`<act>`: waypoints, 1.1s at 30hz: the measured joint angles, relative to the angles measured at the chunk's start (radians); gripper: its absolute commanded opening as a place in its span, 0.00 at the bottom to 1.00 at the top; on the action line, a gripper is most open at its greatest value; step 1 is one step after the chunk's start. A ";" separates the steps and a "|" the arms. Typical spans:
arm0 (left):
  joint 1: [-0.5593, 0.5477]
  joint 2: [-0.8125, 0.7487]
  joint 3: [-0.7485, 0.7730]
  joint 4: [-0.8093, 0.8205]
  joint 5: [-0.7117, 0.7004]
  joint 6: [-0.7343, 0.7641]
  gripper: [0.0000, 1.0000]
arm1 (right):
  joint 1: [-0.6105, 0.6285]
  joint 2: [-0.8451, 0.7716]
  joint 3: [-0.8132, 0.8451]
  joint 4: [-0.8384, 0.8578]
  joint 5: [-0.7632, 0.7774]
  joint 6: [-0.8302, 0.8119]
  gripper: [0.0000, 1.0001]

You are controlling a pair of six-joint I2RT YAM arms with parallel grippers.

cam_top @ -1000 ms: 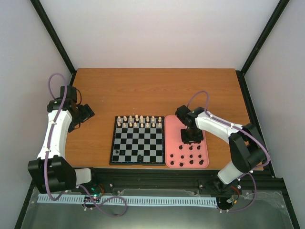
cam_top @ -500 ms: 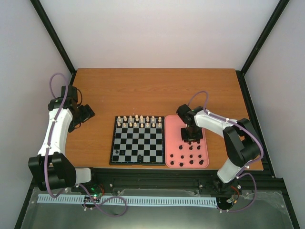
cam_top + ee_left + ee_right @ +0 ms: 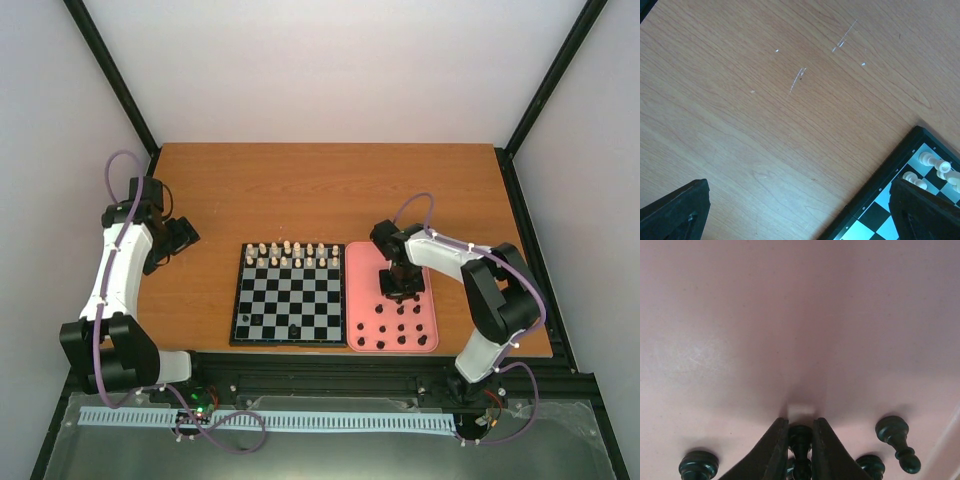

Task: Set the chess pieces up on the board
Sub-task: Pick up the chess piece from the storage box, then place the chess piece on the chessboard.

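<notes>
While pointing down over the pink tray (image 3: pixel 360 275) to the right of the board (image 3: pixel 236 300), the right gripper (image 3: pixel 801 432) is pinching one black chess piece (image 3: pixel 801 442) between its two fingers (image 3: pixel 777 440). In the right wrist view the fingers are pressing against both sides of the piece, which is standing upright on the tray floor (image 3: pixel 790 315). Other black pieces are standing close around it: one round-topped piece (image 3: pixel 699 465) to its left, one (image 3: pixel 871 466) just to its right, and one standing upright a little farther right. From above, the right gripper (image 3: pixel 402 288) is sitting over the middle of the tray, and the remaining black chess pieces (image 3: pixel 400 328) are scattered across the tray's near half.

Two black pieces are already standing on the board, one at the left edge in the second row from the near side and one on the near row close to the middle (image 3: pixel 292 328). Cream-white pieces (image 3: pixel 290 255) are filling the two far rows.

Well away to the left, the left gripper (image 3: pixel 180 235) is hanging over bare wooden table (image 3: pixel 320 185), beyond the board's far left corner. Its fingers (image 3: pixel 675 210) are standing wide apart with nothing between them. The left wrist view is showing scratched wood grain (image 3: pixel 765 100), with one corner of the board (image 3: pixel 880 200) and a few white pieces (image 3: pixel 935 165) at its lower right.
</notes>
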State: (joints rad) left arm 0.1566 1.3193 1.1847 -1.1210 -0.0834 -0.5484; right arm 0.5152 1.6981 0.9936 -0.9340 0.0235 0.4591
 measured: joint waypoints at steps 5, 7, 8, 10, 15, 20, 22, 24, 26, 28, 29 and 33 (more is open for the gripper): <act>0.000 0.001 0.002 0.000 0.002 0.000 1.00 | -0.001 0.002 0.007 -0.008 -0.001 0.002 0.03; 0.000 0.001 0.002 0.000 0.003 0.000 1.00 | -0.001 0.002 0.019 -0.023 0.002 0.001 0.03; 0.000 0.001 0.002 0.000 0.003 0.000 1.00 | -0.001 0.001 0.029 -0.032 0.002 0.000 0.03; -0.001 0.001 0.002 0.000 0.004 0.000 1.00 | 0.000 -0.007 0.051 -0.044 0.003 0.001 0.03; -0.005 0.001 0.002 0.000 0.008 0.000 1.00 | 0.003 -0.058 0.085 -0.063 0.004 0.008 0.03; -0.008 0.000 0.002 0.000 0.010 0.000 1.00 | 0.015 -0.074 0.116 -0.085 0.006 0.014 0.03; -0.009 0.000 0.002 0.000 0.010 0.000 1.00 | 0.038 -0.074 0.142 -0.103 0.008 0.020 0.03; -0.010 0.000 0.002 0.000 0.010 0.000 1.00 | 0.089 -0.061 0.198 -0.134 0.012 0.029 0.03; -0.011 -0.003 0.002 0.000 0.011 0.000 1.00 | 0.154 -0.032 0.269 -0.153 0.010 0.039 0.03; -0.012 -0.010 0.002 0.000 0.013 0.001 1.00 | 0.234 0.023 0.367 -0.176 0.006 0.052 0.03; -0.012 -0.014 0.002 0.000 0.014 0.001 1.00 | 0.271 0.051 0.415 -0.181 0.003 0.058 0.03; -0.013 -0.030 0.001 0.000 0.018 0.004 1.00 | 0.396 0.163 0.579 -0.205 -0.014 0.077 0.03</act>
State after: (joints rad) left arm 0.1436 1.2892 1.1854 -1.1213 -0.0650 -0.5442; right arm 0.9115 1.8610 1.5730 -1.1389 0.0090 0.5362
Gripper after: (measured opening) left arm 0.999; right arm 0.057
